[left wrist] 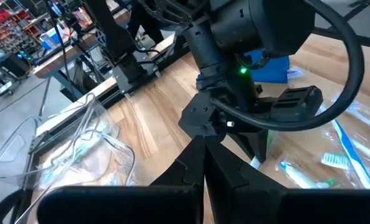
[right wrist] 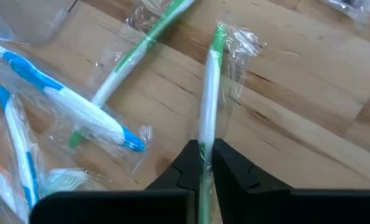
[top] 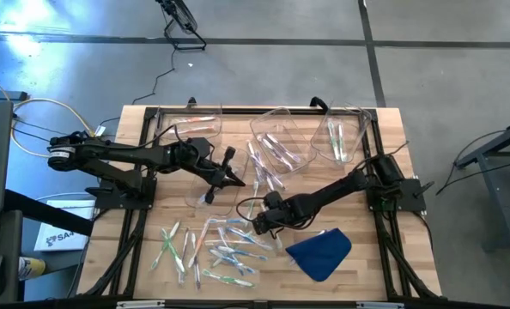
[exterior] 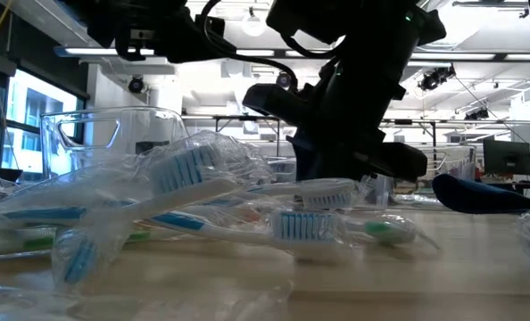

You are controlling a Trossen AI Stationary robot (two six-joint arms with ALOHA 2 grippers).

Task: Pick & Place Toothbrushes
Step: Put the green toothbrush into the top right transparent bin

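1. My right hand is down on the wooden counter at the edge of the toothbrush pile, fingers pinched on one wrapped green-and-white toothbrush. The stick runs straight out between the fingertips.
2. My left hand is pressed together, nothing in it, hovering beyond the pile over a clear bin, close to my right hand.
3. Around the held brush: another green-handled brush lies just beside it, at an angle, and blue-and-white brushes lie near it, all in crinkly clear wrap that overlaps.
4. Blue cloth lies folded just beside my right hand, on the side away from the pile.
5. More clear bins beyond the pile: one tilted bin with brushes in it, one bin with a few brushes near the counter's far right corner, and one bin to the far left.
6. Loose brushes trail from the pile toward the tilted bin.
7. Materials: slim plastic sticks, glossy film, bare wood-plank counter, black frame rails along both sides.
8. Open room: bare wood between the cloth and the right rail; the pile side is cluttered.
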